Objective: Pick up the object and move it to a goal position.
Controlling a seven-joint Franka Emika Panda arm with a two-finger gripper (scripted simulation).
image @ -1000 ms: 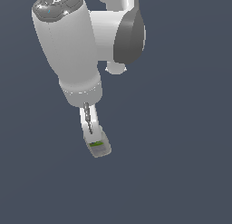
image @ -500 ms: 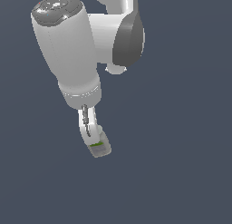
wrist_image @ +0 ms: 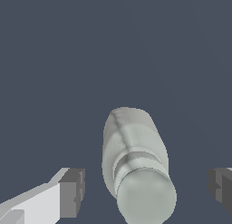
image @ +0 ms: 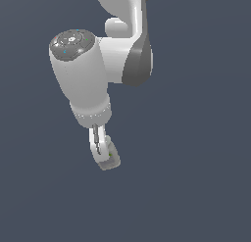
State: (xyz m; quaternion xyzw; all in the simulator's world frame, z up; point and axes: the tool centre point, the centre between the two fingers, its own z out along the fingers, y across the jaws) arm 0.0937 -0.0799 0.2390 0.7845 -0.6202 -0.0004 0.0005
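Observation:
The object, a small pale grey-white bottle (wrist_image: 136, 150), stands upright on the dark grey floor with its round cap (wrist_image: 146, 196) toward the wrist camera. In the exterior view the bottle (image: 110, 160) shows a small green patch and sits just under the fingers. My gripper (wrist_image: 147, 191) is open and straddles the bottle at its cap end. One fingertip (wrist_image: 72, 193) and the other (wrist_image: 222, 189) each stand apart from it, with a gap on both sides. In the exterior view the gripper (image: 100, 147) hangs straight down from the white arm.
The flat dark grey floor (image: 196, 187) surrounds the bottle on all sides. The arm's white wrist and links (image: 83, 74) fill the upper middle of the exterior view. No other objects show.
The arm has come down toward the bottle, so the fingers now reach its level. The bottle has not moved.

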